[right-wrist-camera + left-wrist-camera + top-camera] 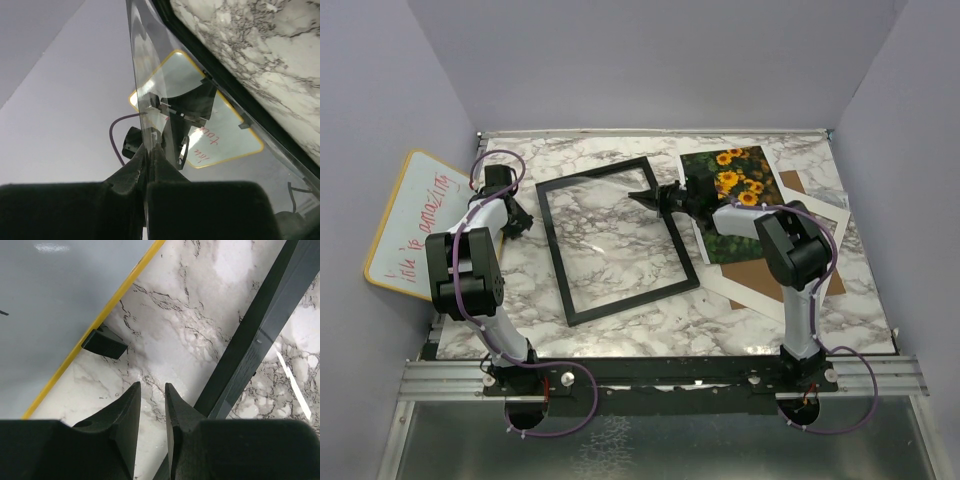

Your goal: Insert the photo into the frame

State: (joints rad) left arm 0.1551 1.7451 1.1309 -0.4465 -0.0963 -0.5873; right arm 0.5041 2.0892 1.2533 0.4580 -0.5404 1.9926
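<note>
Here the marble table (650, 325) carries the black frame (552, 255), tilted, in its middle, and the sunflower photo (735, 175) lies face up just beside it at the far right, on a white mat (740, 290). The right gripper (653, 198) is clenched on the frame's clear pane (150, 65) at its right edge. The left gripper (152, 390) hangs slightly parted, grasping nothing, beside the left edge.

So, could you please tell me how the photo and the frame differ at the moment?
The photo shows colourful sunflowers; the frame is black and see-through. The frame is larger than the photo. The right gripper has its jaws shut on the frame, while nothing holds the photo. Both are rectangles, set askew.
</note>
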